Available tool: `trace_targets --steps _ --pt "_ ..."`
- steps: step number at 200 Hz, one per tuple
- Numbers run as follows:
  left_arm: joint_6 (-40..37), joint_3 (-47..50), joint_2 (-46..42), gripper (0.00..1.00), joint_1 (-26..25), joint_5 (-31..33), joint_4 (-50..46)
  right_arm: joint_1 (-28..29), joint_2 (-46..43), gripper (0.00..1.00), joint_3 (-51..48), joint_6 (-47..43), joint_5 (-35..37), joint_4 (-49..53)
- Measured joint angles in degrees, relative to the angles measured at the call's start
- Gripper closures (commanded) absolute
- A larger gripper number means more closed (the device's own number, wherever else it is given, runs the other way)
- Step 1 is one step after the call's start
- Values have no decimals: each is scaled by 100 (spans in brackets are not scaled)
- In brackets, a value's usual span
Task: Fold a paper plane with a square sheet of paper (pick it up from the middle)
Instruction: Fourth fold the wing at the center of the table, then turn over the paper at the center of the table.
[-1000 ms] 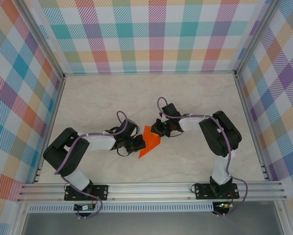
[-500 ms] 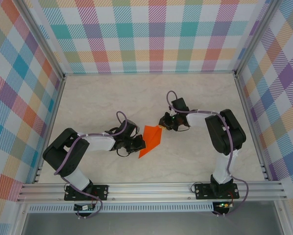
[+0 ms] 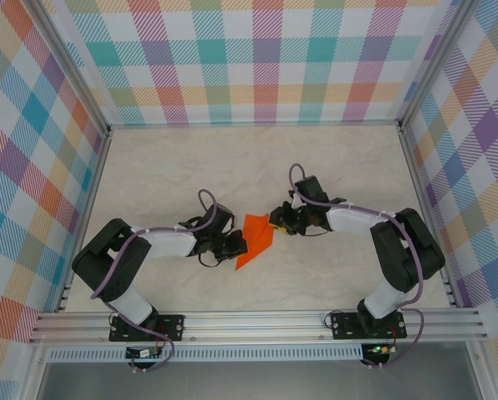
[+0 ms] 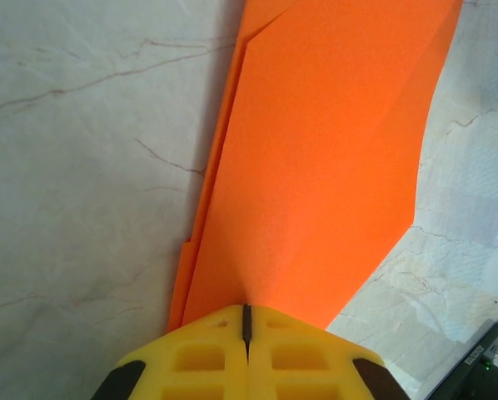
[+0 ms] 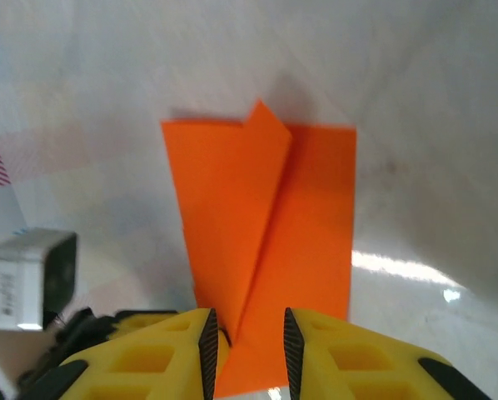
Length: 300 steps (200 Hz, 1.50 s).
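Reaching higher and wider with the right arm (image 3: 374,225) than a second ago, elbow swung out toward the right edge. Loosening the right pincer (image 3: 276,222) (image 5: 246,325) - fingers standing apart on either side of the raised fold of the paper plane (image 3: 256,237) (image 5: 266,208), not clamping it. Clenching the left pincer (image 3: 239,244) (image 4: 246,310) on the orange sheet (image 4: 316,150), pads pressed together. Lying on the marbled surface (image 3: 191,167) between both pincers - pointing near-left.
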<state>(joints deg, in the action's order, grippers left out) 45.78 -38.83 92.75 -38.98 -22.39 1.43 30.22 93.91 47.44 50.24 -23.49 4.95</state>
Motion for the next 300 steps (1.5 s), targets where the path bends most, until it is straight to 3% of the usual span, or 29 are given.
trace_targets --steps 54,134,196,300 --pt "0 -7 0 95 0 13 -24 396 81 67 -133 450 4 46" --pt "-2 -44 0 95 -7 17 -111 431 111 65 -356 702 295 90" --pt "-2 -44 0 95 -7 20 -111 476 140 69 -428 852 120 -317" --pt "50 -42 -98 93 -28 83 -225 494 603 65 -175 935 -155 -820"
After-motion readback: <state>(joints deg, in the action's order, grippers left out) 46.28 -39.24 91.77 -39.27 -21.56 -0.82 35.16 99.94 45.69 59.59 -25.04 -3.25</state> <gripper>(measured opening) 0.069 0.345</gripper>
